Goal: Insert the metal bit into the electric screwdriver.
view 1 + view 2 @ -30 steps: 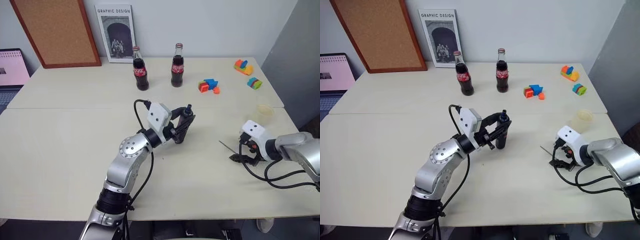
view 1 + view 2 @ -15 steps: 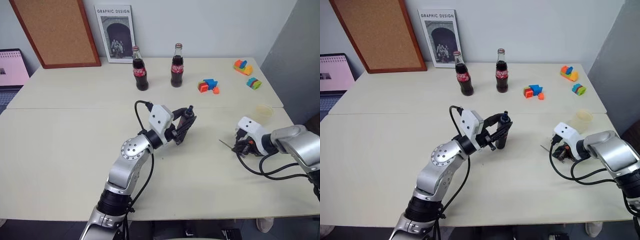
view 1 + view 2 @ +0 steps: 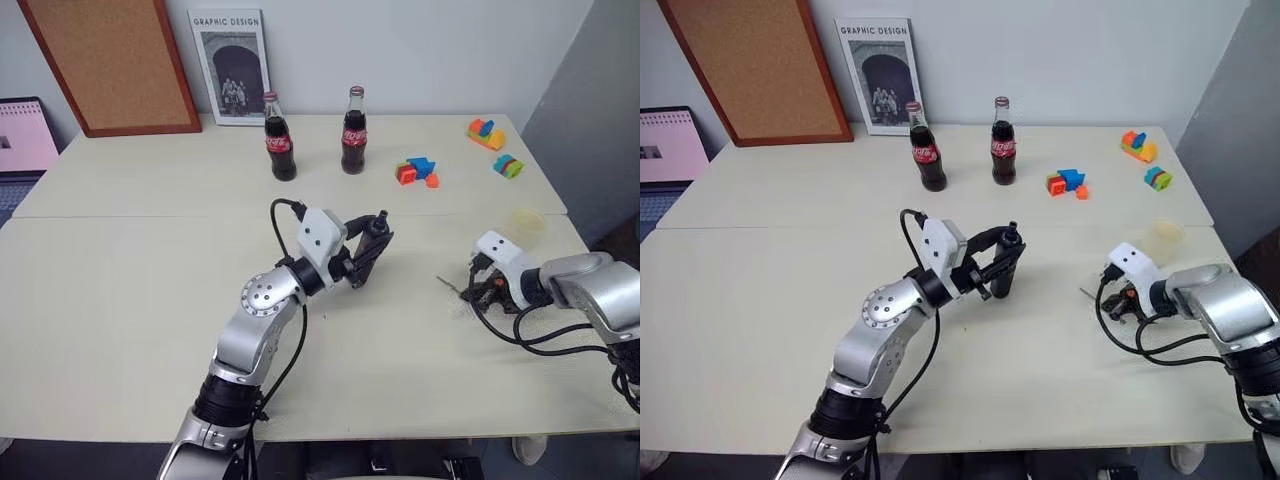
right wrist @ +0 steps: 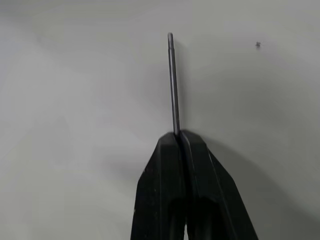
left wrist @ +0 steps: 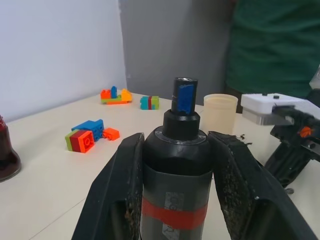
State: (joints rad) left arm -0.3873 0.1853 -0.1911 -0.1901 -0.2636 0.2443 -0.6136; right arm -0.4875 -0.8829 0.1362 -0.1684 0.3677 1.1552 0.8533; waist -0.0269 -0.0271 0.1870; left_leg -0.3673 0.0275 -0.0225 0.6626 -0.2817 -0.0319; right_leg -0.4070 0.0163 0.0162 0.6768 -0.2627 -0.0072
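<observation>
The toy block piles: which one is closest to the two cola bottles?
The red, blue and orange block pile, just right of the bottles. The other two piles sit farther right, near the table's edge.

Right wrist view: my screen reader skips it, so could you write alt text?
The right gripper, jaws shut, pinches one end of the metal bit, which sticks straight out beyond the fingertips above the pale table.

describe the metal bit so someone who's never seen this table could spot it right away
On the cream table, look near the right edge, just in front of the pale paper cup. There the right gripper is shut on the metal bit, which sticks straight out past the fingertips. It is a bare, needle-thin grey rod, far slimmer than the black fingers pinching it.
</observation>
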